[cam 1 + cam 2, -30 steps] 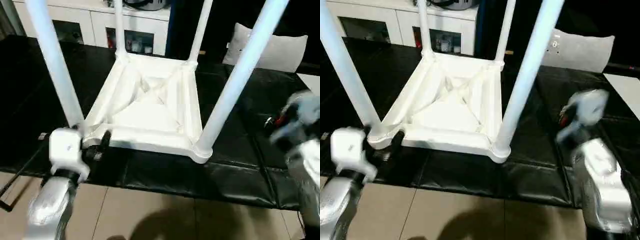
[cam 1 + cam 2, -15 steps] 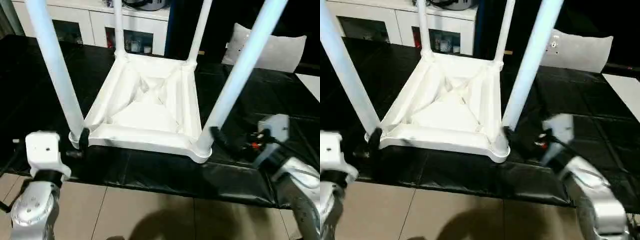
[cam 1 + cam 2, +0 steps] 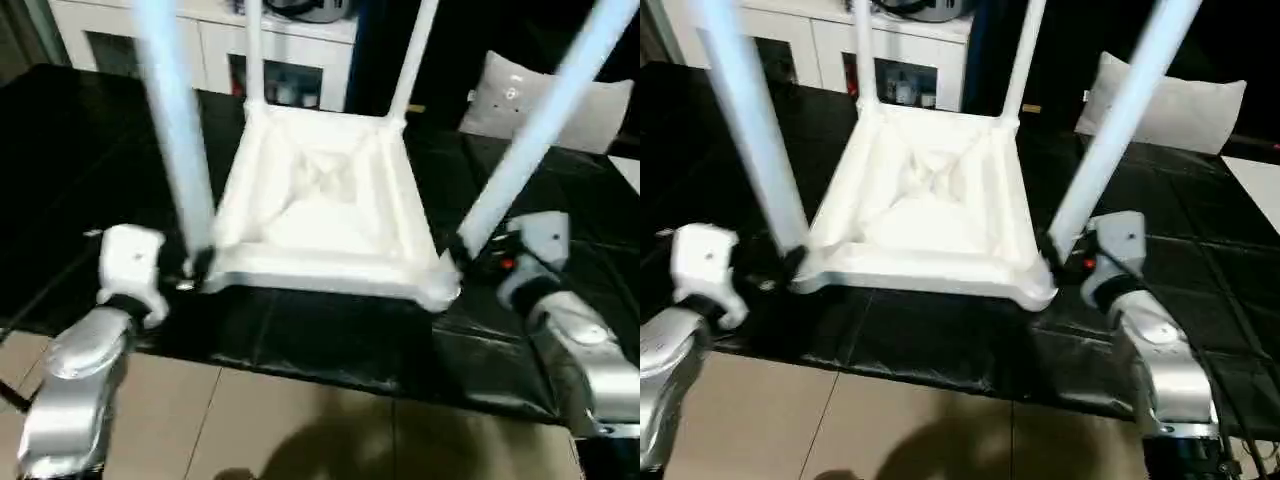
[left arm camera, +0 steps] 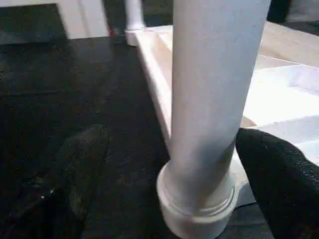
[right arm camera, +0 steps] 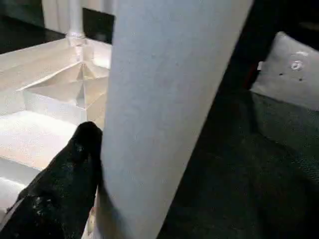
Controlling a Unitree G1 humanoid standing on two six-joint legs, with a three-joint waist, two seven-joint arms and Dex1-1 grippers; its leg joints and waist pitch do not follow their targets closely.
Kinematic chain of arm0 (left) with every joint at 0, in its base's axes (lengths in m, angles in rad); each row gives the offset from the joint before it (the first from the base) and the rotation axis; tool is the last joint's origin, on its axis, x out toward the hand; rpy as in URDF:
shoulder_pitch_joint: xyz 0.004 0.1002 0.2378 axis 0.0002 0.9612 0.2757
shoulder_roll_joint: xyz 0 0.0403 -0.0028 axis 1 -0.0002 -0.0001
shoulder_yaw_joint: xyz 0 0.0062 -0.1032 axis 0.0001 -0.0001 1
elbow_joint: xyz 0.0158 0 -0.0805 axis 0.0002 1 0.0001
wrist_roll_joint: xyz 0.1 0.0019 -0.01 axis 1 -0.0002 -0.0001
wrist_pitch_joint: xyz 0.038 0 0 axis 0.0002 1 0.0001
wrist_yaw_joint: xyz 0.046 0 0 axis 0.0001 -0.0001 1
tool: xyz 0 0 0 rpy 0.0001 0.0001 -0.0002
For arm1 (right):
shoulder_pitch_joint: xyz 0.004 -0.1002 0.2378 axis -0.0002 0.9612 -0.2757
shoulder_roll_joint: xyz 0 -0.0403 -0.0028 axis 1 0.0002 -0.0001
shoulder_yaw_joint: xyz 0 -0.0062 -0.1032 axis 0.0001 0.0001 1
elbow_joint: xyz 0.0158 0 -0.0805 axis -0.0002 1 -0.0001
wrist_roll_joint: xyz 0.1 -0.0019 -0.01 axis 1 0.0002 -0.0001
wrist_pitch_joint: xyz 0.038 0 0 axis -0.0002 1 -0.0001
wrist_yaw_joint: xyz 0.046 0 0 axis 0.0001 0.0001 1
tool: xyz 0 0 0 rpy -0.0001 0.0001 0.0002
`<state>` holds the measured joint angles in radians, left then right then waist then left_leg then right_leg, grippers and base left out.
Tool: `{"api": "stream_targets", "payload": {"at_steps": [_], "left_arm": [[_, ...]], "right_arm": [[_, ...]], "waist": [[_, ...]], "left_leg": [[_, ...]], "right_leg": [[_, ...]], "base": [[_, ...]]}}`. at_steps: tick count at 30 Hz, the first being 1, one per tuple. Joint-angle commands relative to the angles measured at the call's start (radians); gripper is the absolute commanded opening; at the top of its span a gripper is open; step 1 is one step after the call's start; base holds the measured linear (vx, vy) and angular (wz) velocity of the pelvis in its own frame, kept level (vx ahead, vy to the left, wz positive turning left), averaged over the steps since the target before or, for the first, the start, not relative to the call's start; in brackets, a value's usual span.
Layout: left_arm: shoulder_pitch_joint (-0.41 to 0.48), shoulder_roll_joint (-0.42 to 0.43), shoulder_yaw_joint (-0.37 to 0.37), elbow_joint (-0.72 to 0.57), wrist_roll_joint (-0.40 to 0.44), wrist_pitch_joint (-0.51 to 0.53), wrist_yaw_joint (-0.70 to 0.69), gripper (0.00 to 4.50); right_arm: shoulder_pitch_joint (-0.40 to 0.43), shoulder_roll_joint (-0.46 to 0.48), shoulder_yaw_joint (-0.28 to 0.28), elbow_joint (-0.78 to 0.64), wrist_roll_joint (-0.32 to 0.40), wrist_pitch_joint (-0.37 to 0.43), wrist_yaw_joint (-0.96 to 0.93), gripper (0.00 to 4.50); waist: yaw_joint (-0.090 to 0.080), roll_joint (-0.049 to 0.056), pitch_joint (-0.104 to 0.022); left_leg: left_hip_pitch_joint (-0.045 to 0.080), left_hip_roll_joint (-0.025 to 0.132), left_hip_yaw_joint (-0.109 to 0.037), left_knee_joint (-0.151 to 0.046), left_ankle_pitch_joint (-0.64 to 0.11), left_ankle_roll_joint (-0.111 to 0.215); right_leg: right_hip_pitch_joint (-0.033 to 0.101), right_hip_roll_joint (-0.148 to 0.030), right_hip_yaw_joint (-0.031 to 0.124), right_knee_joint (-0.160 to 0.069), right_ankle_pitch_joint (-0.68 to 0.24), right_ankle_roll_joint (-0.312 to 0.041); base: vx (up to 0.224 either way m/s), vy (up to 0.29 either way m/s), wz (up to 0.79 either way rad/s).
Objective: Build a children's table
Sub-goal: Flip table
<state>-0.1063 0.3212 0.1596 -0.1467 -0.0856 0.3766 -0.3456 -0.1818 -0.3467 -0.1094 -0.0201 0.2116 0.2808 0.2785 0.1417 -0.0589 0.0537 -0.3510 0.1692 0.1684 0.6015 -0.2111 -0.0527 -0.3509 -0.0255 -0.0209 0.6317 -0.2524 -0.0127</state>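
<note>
The children's table stands upside down on a black mat (image 3: 940,340), its ribbed white tabletop (image 3: 920,275) flat and all of its legs pointing up. My left gripper (image 3: 785,265) is at the base of the near left leg (image 3: 750,130). In the left wrist view that leg (image 4: 209,99) rises between the two black fingers (image 4: 284,184), which stand open around it. My right gripper (image 3: 1060,255) is at the base of the near right leg (image 3: 1110,130). In the right wrist view one black finger (image 5: 75,164) lies beside the leg (image 5: 164,99), and the other is hidden behind it.
A white cabinet (image 3: 900,60) with glass doors stands behind the mat. A grey pillow (image 3: 1170,100) lies at the back right. Tiled floor (image 3: 920,430) runs along the mat's near edge, under my forearms.
My right arm has swung in from the right, bringing its gripper to the near right leg's base. The left gripper has stayed at the near left leg. The camera has shifted.
</note>
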Motion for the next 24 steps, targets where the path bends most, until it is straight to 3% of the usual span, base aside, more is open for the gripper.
{"api": "stream_targets", "payload": {"at_steps": [1,3,4,5,7,8,10,13,18,21,24], "left_arm": [[-0.018,-0.007,-0.001,0.034,-0.009,0.01,0.002,4.42],[-0.057,-0.026,0.006,0.084,-0.024,0.004,0.011,4.42],[-0.09,-0.046,0.006,0.113,-0.056,-0.01,-0.007,4.42],[-0.101,-0.053,0.002,0.123,-0.066,-0.015,-0.019,4.42],[-0.119,-0.051,-0.01,0.155,-0.06,-0.031,-0.022,4.42],[-0.128,-0.048,-0.015,0.175,-0.05,-0.042,-0.019,4.27],[-0.152,-0.054,-0.008,0.219,-0.034,-0.065,0.013,4.27],[-0.18,-0.067,0.008,0.259,-0.026,-0.104,0.048,3.89],[-0.18,-0.085,-0.003,0.257,-0.04,-0.131,0.04,3.46],[-0.173,-0.089,-0.009,0.273,-0.038,-0.157,0.042,3.38],[-0.166,-0.091,-0.01,0.28,-0.035,-0.164,0.043,3.02]], "right_arm": [[0.022,-0.007,0.0,-0.012,-0.006,-0.002,0.023,4.5],[0.055,-0.011,0.015,-0.05,0.036,0.013,0.07,4.5],[0.086,-0.01,0.011,-0.106,0.118,0.056,0.128,4.5],[0.098,-0.019,0.016,-0.128,0.154,0.074,0.172,4.5],[0.12,-0.053,0.034,-0.162,0.192,0.093,0.252,4.5],[0.133,-0.071,0.043,-0.178,0.203,0.1,0.286,4.5],[0.156,-0.095,0.047,-0.203,0.223,0.109,0.331,4.5],[0.182,-0.111,0.037,-0.227,0.253,0.115,0.379,4.5],[0.188,-0.123,0.024,-0.242,0.256,0.122,0.371,4.5],[0.186,-0.141,-0.001,-0.263,0.296,0.146,0.399,4.5],[0.206,-0.152,0.013,-0.303,0.309,0.16,0.431,4.5]], "waist": [[-0.003,0.004,-0.046],[0.0,0.004,-0.047],[0.0,0.007,-0.048],[0.004,0.01,-0.05],[0.003,0.005,-0.05],[0.002,0.009,-0.049],[0.002,0.005,-0.048],[0.001,0.001,-0.048],[0.002,0.002,-0.045],[0.003,-0.001,-0.044],[0.006,0.0,-0.046]], "left_leg": [[0.012,0.061,-0.027,-0.081,-0.116,-0.021],[0.011,0.061,-0.026,-0.078,-0.094,-0.004],[0.011,0.061,-0.027,-0.078,-0.095,0.002],[0.013,0.065,-0.029,-0.076,-0.096,0.015],[0.009,0.066,-0.031,-0.077,-0.085,0.025],[0.006,0.066,-0.031,-0.076,-0.087,0.029],[0.009,0.067,-0.03,-0.075,-0.103,0.032],[0.009,0.068,-0.029,-0.074,-0.099,0.04],[0.011,0.071,-0.029,-0.077,-0.112,0.029],[0.009,0.07,-0.03,-0.077,-0.113,0.029],[0.009,0.073,-0.031,-0.076,-0.103,0.038]], "right_leg": [[0.018,-0.112,0.051,-0.07,0.014,-0.12],[0.02,-0.113,0.051,-0.069,0.045,-0.128],[0.021,-0.113,0.051,-0.068,0.049,-0.132],[0.022,-0.116,0.051,-0.066,0.064,-0.139],[0.025,-0.115,0.049,-0.066,0.081,-0.147],[0.026,-0.115,0.05,-0.066,0.076,-0.146],[0.027,-0.116,0.052,-0.073,0.05,-0.142],[0.024,-0.118,0.051,-0.076,0.025,-0.155],[0.019,-0.12,0.05,-0.078,-0.028,-0.169],[0.021,-0.12,0.05,-0.08,-0.038,-0.164],[0.021,-0.121,0.051,-0.077,-0.007,-0.151]], "base": [[0.0,0.0,0.0],[0.0,0.0,0.0],[0.0,0.0,0.0],[0.0,0.0,0.0],[0.0,0.0,0.0],[0.0,0.0,0.0],[0.0,0.0,0.0],[0.0,0.0,0.0],[0.0,0.0,0.0],[0.0,0.0,0.0],[0.0,0.0,0.0]]}}
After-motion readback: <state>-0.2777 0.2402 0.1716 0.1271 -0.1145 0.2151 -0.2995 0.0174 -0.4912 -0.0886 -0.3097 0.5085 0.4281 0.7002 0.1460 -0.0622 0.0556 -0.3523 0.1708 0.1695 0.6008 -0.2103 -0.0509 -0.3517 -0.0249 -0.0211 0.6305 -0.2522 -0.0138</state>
